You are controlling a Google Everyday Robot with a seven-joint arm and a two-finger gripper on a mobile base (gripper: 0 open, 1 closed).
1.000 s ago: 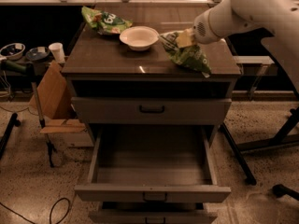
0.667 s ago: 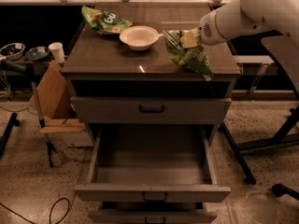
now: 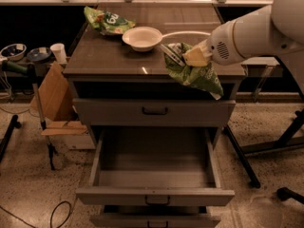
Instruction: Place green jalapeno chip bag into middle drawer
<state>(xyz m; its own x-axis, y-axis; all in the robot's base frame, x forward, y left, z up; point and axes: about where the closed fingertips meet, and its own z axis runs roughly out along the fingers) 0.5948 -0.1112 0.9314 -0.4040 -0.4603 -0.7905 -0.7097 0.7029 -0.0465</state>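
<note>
The green jalapeno chip bag (image 3: pixel 195 76), light green with pale speckles, hangs from my gripper (image 3: pixel 176 55) above the right front part of the cabinet top (image 3: pixel 109 56). The gripper is shut on the bag's upper edge and holds it clear of the top. My white arm (image 3: pixel 247 32) reaches in from the right. The middle drawer (image 3: pixel 154 196) is pulled open below, and its inside shows nothing in it. The top drawer (image 3: pixel 154 111) is shut.
A white bowl (image 3: pixel 142 37) stands on the cabinet top just left of the gripper. A darker green bag with white lettering (image 3: pixel 107 20) lies at the back left. A cardboard box (image 3: pixel 54 96), cup (image 3: pixel 58 52) and bowls stand left of the cabinet. Black stand legs (image 3: pixel 266 146) are at the right.
My gripper has lifted the chip bag off the cabinet top and carried it toward the front edge. The bag now hangs over the right front corner.
</note>
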